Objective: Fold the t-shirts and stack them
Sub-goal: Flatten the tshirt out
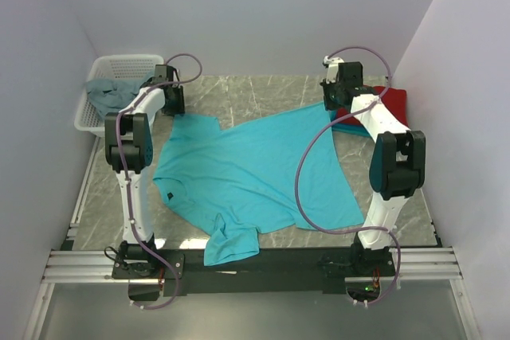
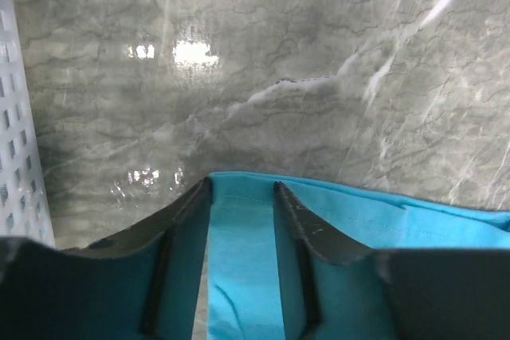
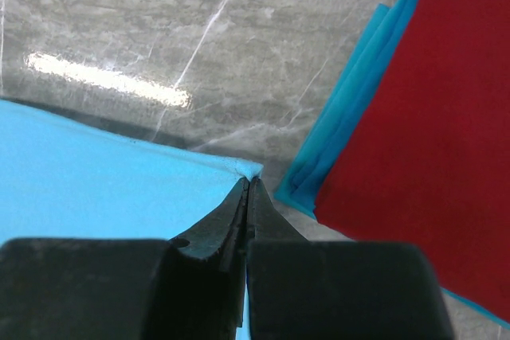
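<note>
Folding unstarted: right tool [image 3: 245, 186] clamped a corner of bright turquoise cloth t-shirt [image 1: 255, 169], left tool [image 2: 241, 189] sat half-open astride its edge.

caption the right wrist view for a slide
Right gripper pinches a corner of the turquoise t-shirt, folded red t-shirt alongside

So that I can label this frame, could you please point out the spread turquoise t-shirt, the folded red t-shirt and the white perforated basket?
turquoise t-shirt [image 1: 255, 169]: top view, middle of its body.
red t-shirt [image 3: 422, 133]: right wrist view, middle of its top face.
white perforated basket [image 1: 126, 60]: top view, far rim.
</note>
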Robot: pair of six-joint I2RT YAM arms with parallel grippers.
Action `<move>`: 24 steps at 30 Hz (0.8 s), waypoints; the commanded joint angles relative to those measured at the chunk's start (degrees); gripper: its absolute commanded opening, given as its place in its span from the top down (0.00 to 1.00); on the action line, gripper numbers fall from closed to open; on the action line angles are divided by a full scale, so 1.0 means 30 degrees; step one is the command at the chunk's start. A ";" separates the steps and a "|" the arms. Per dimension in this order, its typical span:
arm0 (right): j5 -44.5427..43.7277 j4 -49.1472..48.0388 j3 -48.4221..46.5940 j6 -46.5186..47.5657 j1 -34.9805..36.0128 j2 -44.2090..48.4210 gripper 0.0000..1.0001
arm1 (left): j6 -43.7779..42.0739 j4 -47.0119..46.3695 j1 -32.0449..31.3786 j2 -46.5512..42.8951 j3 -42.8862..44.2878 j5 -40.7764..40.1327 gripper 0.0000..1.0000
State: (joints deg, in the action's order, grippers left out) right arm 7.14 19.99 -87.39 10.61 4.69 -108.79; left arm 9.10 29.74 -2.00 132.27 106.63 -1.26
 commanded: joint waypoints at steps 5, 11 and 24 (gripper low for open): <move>0.0140 -0.0862 0.0274 0.0242 -0.0536 0.1313 1.00 | -0.0164 0.0547 0.0139 0.0383 0.0462 0.1678 0.61; 0.0258 -0.0891 0.0303 0.0184 -0.0801 0.1489 1.00 | -0.0134 0.0927 0.0139 0.0706 0.1195 0.2117 0.61; 0.0668 -0.0891 0.0479 0.0125 -0.1035 0.1635 1.00 | -0.0046 0.1220 -0.0095 0.1526 0.1721 0.2382 0.88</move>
State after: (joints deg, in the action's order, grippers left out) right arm 8.67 19.68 -86.65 10.59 2.20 -107.48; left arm 8.82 31.22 -1.56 134.58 110.34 4.64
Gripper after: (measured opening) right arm 0.007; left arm 0.156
